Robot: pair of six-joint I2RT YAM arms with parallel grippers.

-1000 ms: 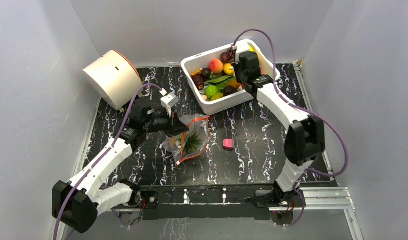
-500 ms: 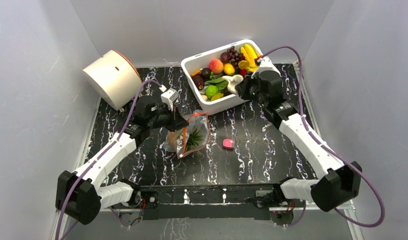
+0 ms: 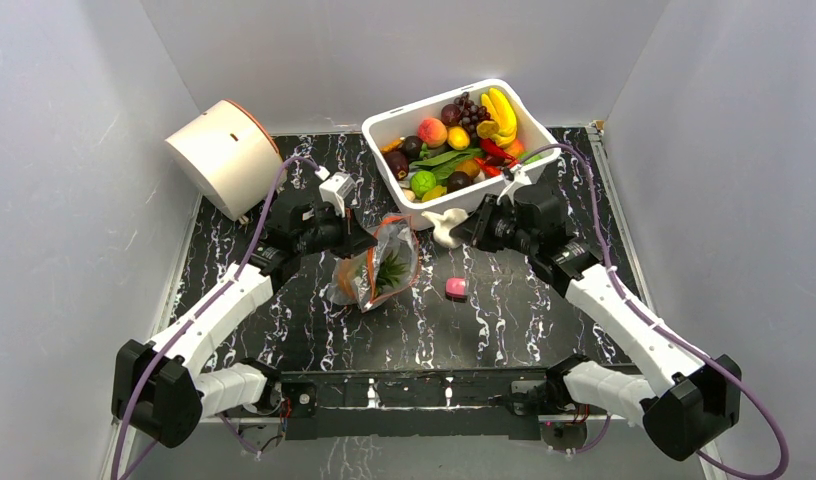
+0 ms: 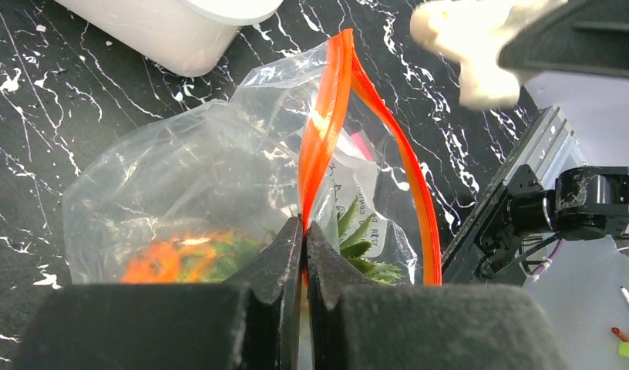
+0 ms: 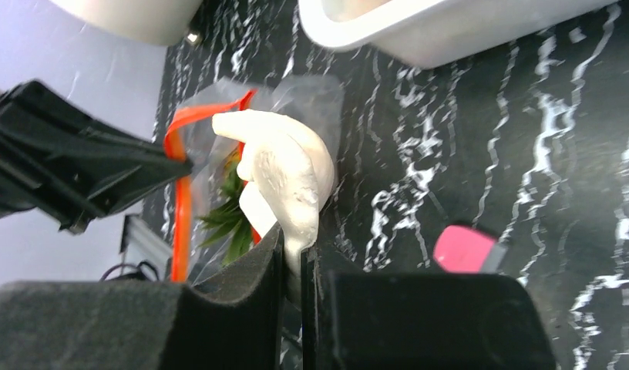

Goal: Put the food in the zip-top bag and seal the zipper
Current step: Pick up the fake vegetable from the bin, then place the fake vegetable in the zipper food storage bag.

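Nearest the arm bases, a small pink block (image 3: 455, 288) lies on the black marbled tabletop (image 3: 504, 320), just right of the zip-top bag (image 3: 382, 268) and apart from it; the bag stands slumped w/ its mouth up and gaping, the zipper (image 4: 327, 131) parted into two red-orange strips that meet at one end; inside the bag, low down, sits the orange pineapple (image 4: 165, 260), its green crown (image 5: 227, 216) pointing toward the mouth; the left hand (image 4: 304, 229) comes in from the bag's left, fingers pressed narrow on one zipper strip, holding that lip up; the right hand (image 5: 293, 240) is on the bag's right, fingers clamped on a cream-white lumpy toy piece (image 5: 284, 173), which hangs off the tabletop just beside the bag's mouth; in the right wrist view it overlaps the mouth, though I cannot tell if any of it is inside; beyond the bag, to its far right, the white bin (image 3: 454, 207) holds the rest of the food, incl. a yellow banana bunch (image 3: 499, 108), a dark purple round fruit (image 3: 397, 162), a peach (image 3: 431, 131) and a lime-green fruit (image 3: 422, 181); far left of the bag, a white drum (image 3: 224, 155) lies on its side.
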